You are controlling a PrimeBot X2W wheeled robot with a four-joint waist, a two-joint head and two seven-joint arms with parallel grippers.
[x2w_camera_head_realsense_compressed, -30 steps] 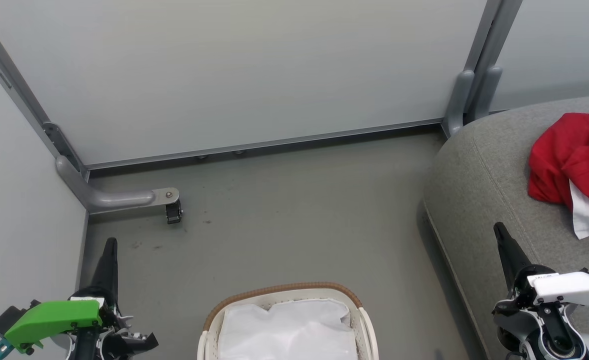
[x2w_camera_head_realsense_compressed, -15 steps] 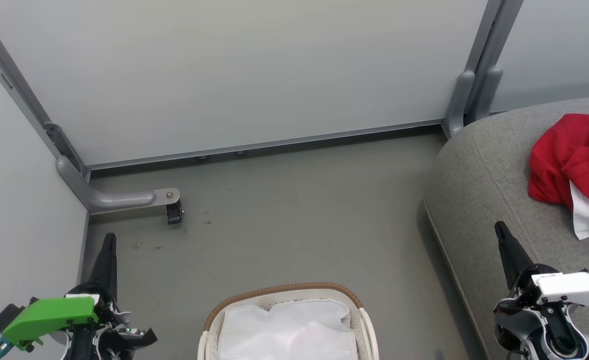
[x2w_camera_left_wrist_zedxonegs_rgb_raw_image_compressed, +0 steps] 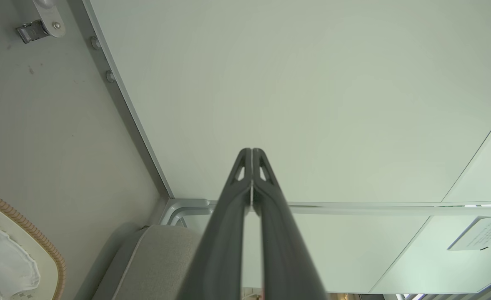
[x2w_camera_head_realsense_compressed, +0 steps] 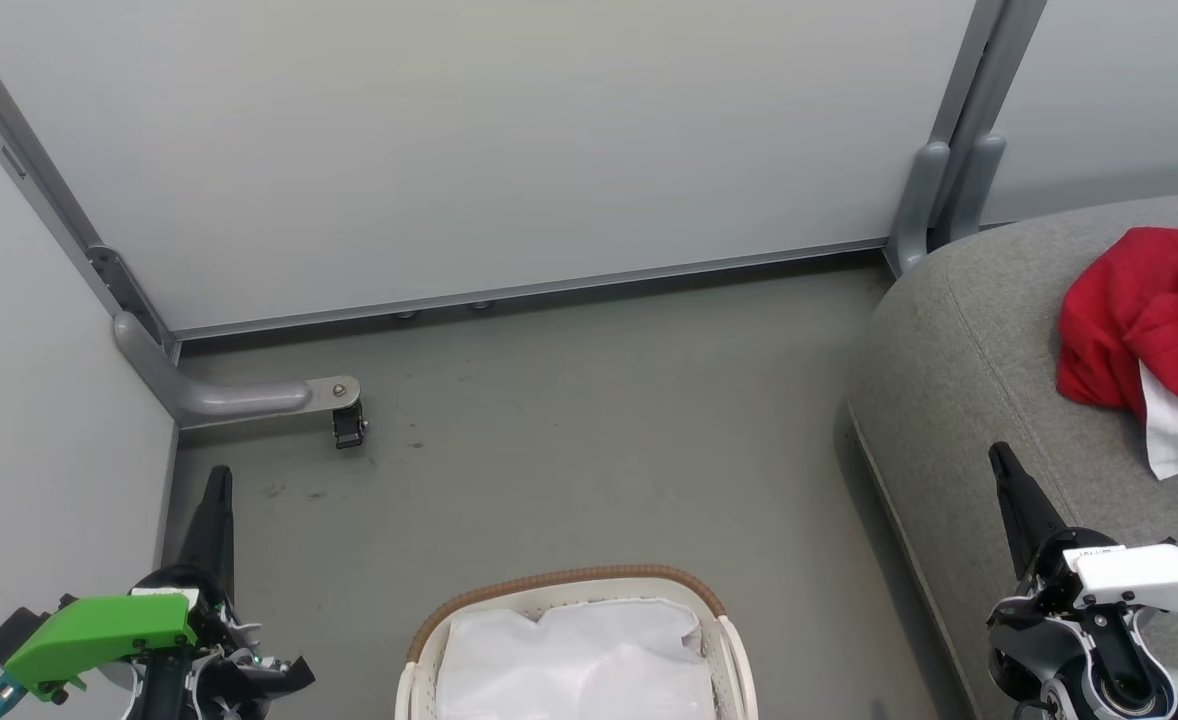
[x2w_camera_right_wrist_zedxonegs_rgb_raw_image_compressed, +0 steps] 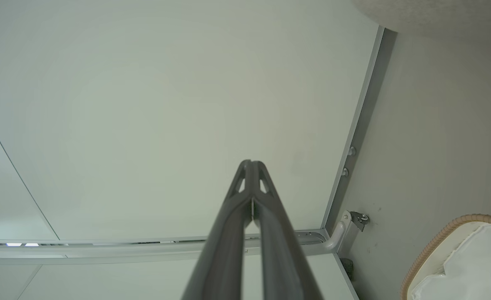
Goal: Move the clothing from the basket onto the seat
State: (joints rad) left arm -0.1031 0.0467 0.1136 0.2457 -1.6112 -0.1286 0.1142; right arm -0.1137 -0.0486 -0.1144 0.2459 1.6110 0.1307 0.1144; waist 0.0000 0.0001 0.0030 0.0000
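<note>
The clothing (x2w_camera_head_realsense_compressed: 1144,310) lies as a crumpled red heap on the seat (x2w_camera_head_realsense_compressed: 949,380), toward its right side and well back from its rounded left edge. A white panel shows at the near side of the heap.

The basket (x2w_camera_head_realsense_compressed: 569,583) stands on the grey floor (x2w_camera_head_realsense_compressed: 599,430) to the left of the seat, with a strip of floor between them. A white liner (x2w_camera_head_realsense_compressed: 574,660) lies wrinkled inside it.

The left gripper (x2w_camera_head_realsense_compressed: 219,480) is over the left edge of the floor, just beside a pale wall panel (x2w_camera_head_realsense_compressed: 39,420). Its fingers are pressed together and hold nothing. The right gripper (x2w_camera_head_realsense_compressed: 999,458) hangs above the rounded edge of the seat, near the clothing but apart from it. Its fingers are also pressed together, with nothing between them.

At the far left corner of the floor a grey metal foot (x2w_camera_head_realsense_compressed: 234,398) with a small black caster (x2w_camera_head_realsense_compressed: 347,427) comes out from the partition (x2w_camera_head_realsense_compressed: 499,150), well apart from the basket. A grey post (x2w_camera_head_realsense_compressed: 934,195) stands at the far corner of the seat.
</note>
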